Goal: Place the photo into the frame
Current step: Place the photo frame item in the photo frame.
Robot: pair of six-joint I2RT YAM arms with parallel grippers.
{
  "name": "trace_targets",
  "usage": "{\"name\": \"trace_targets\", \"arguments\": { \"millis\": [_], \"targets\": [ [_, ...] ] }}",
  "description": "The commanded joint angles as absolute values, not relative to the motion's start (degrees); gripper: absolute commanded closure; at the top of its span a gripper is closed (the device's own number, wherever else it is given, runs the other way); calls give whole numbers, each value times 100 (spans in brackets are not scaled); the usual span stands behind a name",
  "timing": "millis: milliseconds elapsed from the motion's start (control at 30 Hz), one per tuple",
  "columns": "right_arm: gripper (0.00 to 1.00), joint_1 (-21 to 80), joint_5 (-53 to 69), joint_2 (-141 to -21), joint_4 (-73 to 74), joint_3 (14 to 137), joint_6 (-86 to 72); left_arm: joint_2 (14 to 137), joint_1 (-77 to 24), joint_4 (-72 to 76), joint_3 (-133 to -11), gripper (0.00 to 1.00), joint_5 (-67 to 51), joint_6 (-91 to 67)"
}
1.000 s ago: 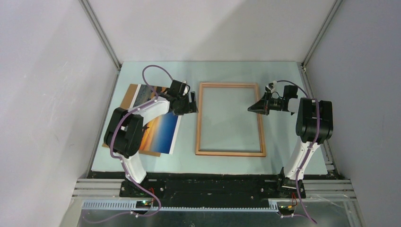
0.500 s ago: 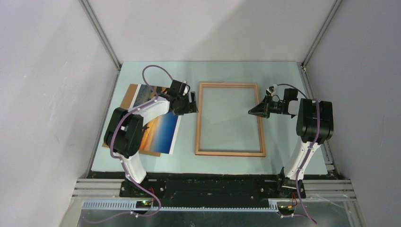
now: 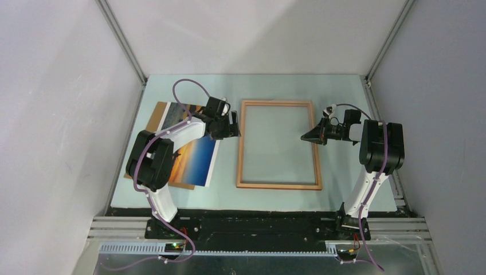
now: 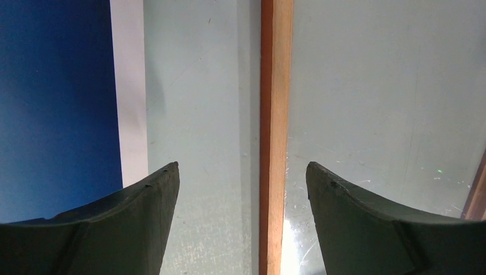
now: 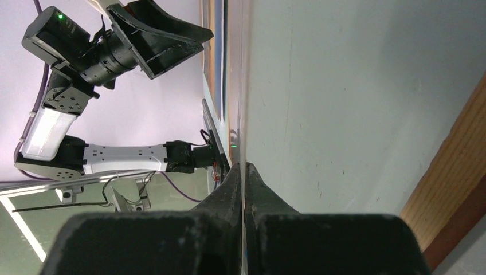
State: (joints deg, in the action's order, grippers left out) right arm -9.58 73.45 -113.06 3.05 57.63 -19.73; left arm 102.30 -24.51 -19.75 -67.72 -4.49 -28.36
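Lying at 9 o'clock of the left fingers [image 4: 152, 192], the large rectangular sunset photo print [image 3: 198, 157] is aligned 12-to-6. Those fingers are spread wide, empty, over the thin orange-brown wooden frame [image 3: 279, 185] rail; the right fingers [image 5: 232, 189], farther off, are closed on the edge of a thin clear sheet.

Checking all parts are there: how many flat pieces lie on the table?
3: the frame in the centre, the photo left of it, and a brown board under the photo. None seems hidden.

Narrow table strip [image 4: 195, 114] between photo [image 4: 57, 86] and frame [image 4: 276, 114] rail — left fingers [image 4: 132, 229] straddle rail.
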Motion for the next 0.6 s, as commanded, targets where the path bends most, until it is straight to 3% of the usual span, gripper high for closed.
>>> {"name": "trace_targets", "arguments": {
  "millis": [0,567],
  "targets": [
    [100,-996,7312,-11154,73,5711,-1974,9890,-2435,-1796,-6891,14,-465,-2760],
    [100,-1002,7255,-11168,116,5698,-1928,9881,-2436,-1788,-6891,14,-486,-2752]
  ]
}}
